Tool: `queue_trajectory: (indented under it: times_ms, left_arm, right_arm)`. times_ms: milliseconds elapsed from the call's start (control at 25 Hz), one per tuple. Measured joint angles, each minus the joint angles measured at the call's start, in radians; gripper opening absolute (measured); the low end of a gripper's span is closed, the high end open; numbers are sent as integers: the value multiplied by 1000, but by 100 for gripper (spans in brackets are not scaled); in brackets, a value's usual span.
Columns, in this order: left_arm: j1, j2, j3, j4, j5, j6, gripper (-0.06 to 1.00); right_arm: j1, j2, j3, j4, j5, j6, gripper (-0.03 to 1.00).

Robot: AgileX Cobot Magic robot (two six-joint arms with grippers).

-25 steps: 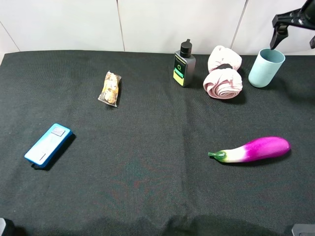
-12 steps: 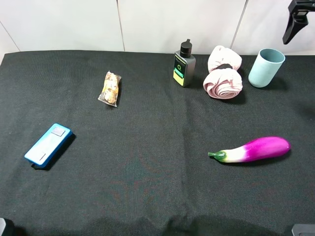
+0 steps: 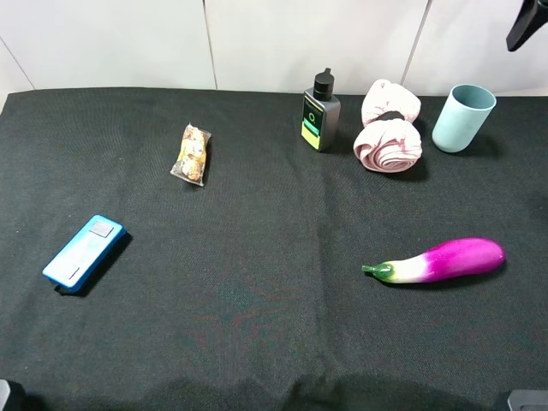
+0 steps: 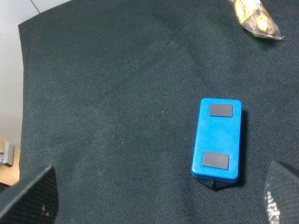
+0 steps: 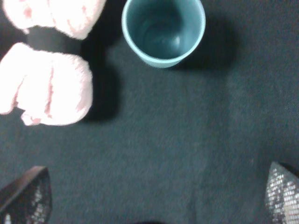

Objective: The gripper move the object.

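The pale blue-green cup [image 3: 463,118] stands upright at the back right of the black cloth, next to a rolled pink towel [image 3: 390,128]. In the right wrist view I look down into the empty cup [image 5: 163,30]. My right gripper [image 5: 154,205] is open and empty, high above the cloth in front of the cup. In the high view only one of its fingers [image 3: 523,26] shows, in the top right corner, apart from the cup. My left gripper [image 4: 154,200] is open and empty above the cloth near a blue box [image 4: 218,138].
A grey bottle with a green label [image 3: 320,113] stands left of the towel. A purple eggplant [image 3: 441,260] lies at the front right. A snack packet [image 3: 192,154] and the blue box [image 3: 83,253] lie on the left. The pink towel [image 5: 44,70] lies beside the cup.
My right gripper has moved up and to the right, away from the cup's rim, almost out of the high view. The cup and the other objects have not moved.
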Motion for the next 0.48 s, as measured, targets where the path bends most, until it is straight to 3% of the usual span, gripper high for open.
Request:
queue_trajectory:
  times_ms: [480]
  left_arm:
    - [0, 0, 0, 0, 0, 0, 93]
  right_arm:
    - [0, -373, 334, 0, 2, 0, 69]
